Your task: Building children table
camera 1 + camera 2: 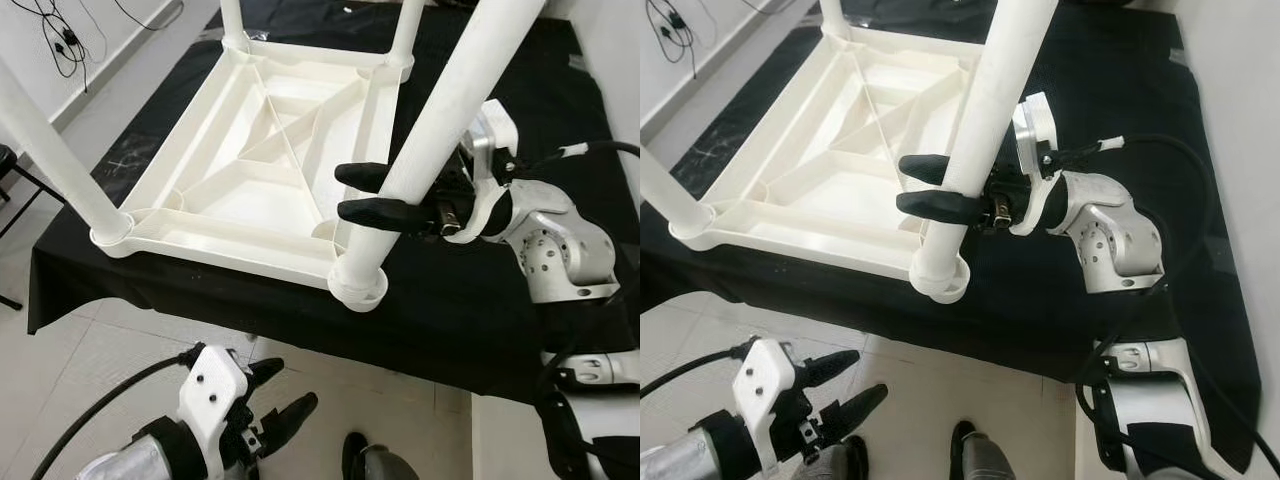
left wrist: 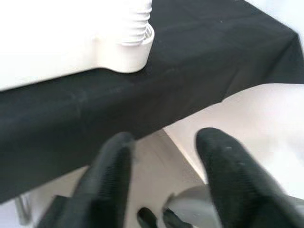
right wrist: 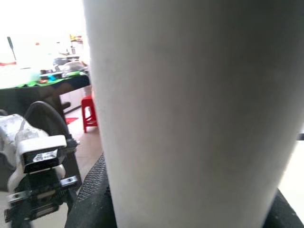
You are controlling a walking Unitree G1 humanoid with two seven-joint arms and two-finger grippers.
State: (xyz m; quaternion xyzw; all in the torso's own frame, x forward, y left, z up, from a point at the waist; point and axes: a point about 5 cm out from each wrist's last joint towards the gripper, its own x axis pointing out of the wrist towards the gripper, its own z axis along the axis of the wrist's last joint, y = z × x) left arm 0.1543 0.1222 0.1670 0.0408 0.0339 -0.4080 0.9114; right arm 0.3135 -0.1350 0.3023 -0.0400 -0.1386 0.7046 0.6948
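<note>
A white plastic children's table (image 1: 250,170) lies upside down on a black cloth. All its legs point up. My right gripper (image 1: 350,193) is shut on the near-right leg (image 1: 440,110), one black finger on each side, a little above the corner socket (image 1: 358,285). In the right wrist view that leg (image 3: 190,114) stands right against the camera. The near-left leg (image 1: 50,150) rises from its own corner. My left gripper (image 1: 285,392) hangs open below the cloth's front edge with nothing between its fingers (image 2: 109,175).
The black cloth (image 1: 480,330) covers a low surface that ends just in front of the white table. Pale tiled floor (image 1: 100,360) lies below. Cables (image 1: 60,40) trail at the far left. A red stool (image 3: 89,111) stands off in the room.
</note>
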